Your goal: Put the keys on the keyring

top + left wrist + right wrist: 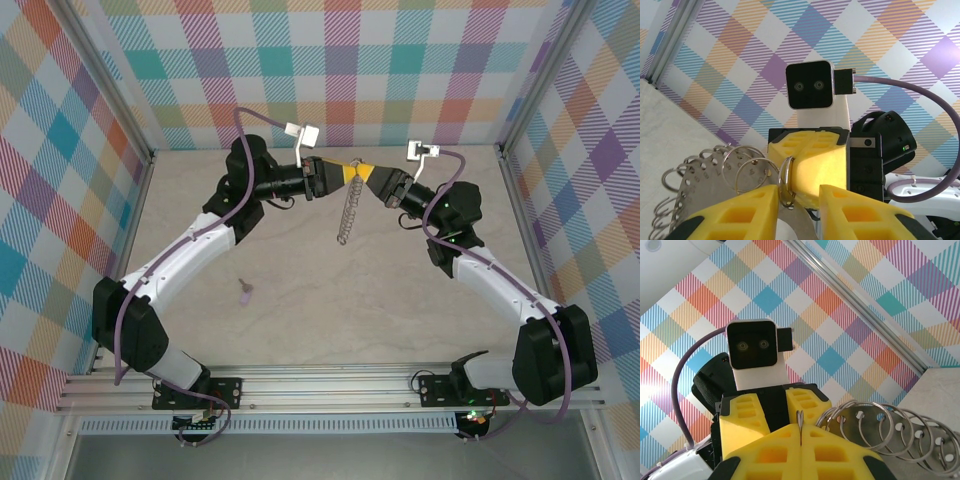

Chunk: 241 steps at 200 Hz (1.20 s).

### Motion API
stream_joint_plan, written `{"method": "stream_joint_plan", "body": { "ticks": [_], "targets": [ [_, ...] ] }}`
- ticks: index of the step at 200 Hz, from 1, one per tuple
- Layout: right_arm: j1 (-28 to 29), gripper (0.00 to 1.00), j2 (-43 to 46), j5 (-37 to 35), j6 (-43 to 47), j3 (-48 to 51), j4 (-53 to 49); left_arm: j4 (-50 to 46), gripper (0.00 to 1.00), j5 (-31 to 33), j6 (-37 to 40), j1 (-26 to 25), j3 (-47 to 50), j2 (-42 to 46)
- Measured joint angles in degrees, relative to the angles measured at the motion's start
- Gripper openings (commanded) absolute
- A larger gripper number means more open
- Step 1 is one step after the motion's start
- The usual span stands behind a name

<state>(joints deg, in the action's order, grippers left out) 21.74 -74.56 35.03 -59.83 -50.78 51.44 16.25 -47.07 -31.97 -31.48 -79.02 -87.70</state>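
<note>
The keyring (pixel 347 215), a row of silver split rings on a perforated metal strip, hangs above the table between the two arms. My right gripper (pixel 801 432) is shut on its end ring (pixel 800 419); the other rings (pixel 890 432) fan out to the right. My left gripper (pixel 799 192) faces it tip to tip. Its jaws stand apart, with the right gripper's yellow fingers (pixel 820 160) and the pinched ring (pixel 786 182) between them. That ring lies against my left finger. The key (pixel 245 290), tiny with a purple head, lies on the table well below the grippers.
Checked walls enclose the table on three sides, with aluminium posts (pixel 515 175) at the back corners. Both arms reach toward the back middle, and the pale table (pixel 350 310) spreads out in front of them.
</note>
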Motion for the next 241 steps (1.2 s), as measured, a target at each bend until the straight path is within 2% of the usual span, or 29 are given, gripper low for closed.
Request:
{"method": "stream_joint_plan", "body": {
  "ticks": [25,61,75,95,119,152,186,210,241],
  "targets": [
    [0.00,0.00,-0.02,0.17,-0.44,0.02,0.37,0.48,0.21,0.09,-0.15,-0.17,0.00,-0.09],
    [-0.07,0.00,-0.02,0.26,-0.81,0.02,0.35,1.11,0.00,0.59,-0.48,-0.24,-0.11,-0.61],
    [-0.20,0.00,-0.02,0.11,-0.81,0.02,0.28,1.62,0.00,0.63,-0.61,-0.26,-0.24,-0.76],
    [-0.33,0.32,0.04,0.13,-0.52,-0.13,-1.38,0.76,0.00,0.55,0.11,-0.26,-0.55,-0.96],
    [-2.05,0.46,1.64,0.09,1.66,-0.66,-9.25,-3.28,0.00,-0.09,3.26,-0.28,-2.47,-1.20],
    [-5.05,0.47,7.74,1.57,6.93,-4.09,-22.84,-11.93,0.00,-2.43,10.10,-0.13,-6.91,-1.84],
    [-6.19,0.46,10.86,5.99,15.26,-12.22,-35.17,-26.18,0.00,-6.64,20.35,0.13,-16.00,-4.79],
    [-6.16,0.43,10.84,9.55,19.58,-15.23,-40.59,-34.99,0.00,-9.25,26.67,0.13,-20.98,-6.56],
    [-6.19,0.37,9.53,12.98,21.99,-15.76,-43.85,-41.57,0.00,-11.43,31.26,0.13,-23.02,-7.52]
  ]
}}
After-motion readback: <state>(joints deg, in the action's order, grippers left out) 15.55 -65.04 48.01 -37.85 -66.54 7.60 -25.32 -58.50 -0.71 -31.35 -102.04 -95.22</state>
